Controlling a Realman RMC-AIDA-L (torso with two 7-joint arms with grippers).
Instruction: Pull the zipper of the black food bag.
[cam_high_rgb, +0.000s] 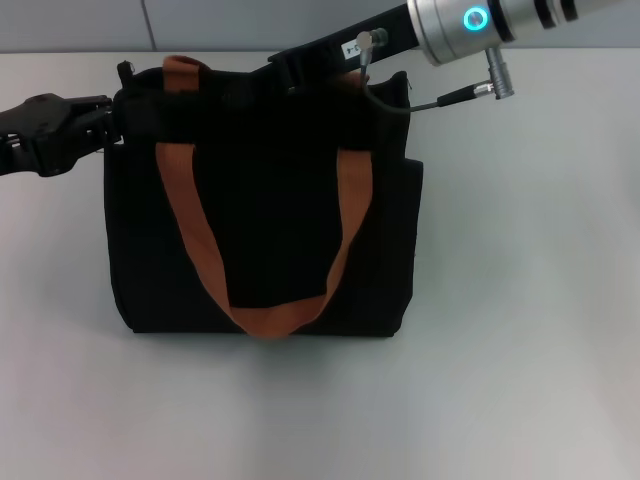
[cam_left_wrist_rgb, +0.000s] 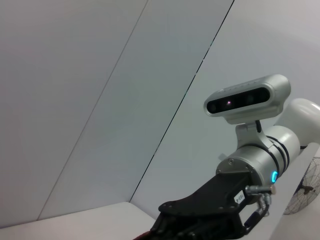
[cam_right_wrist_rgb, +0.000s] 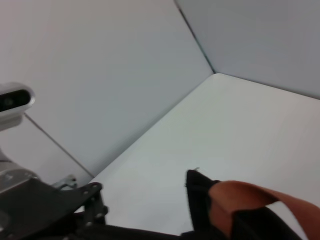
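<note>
Bare table (cam_high_rgb: 520, 350) around black food bag (cam_high_rgb: 265, 260)

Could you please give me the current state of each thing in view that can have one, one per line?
black food bag: upright on the table, front panel facing the camera.
front strap: hanging down the front panel in a loop.
zipper: pull tab not visible; open or closed cannot be told.
left gripper: at the bag's top left corner, touching its edge.
right gripper: over the bag's top rear edge.
table: bearing the bag.
</note>
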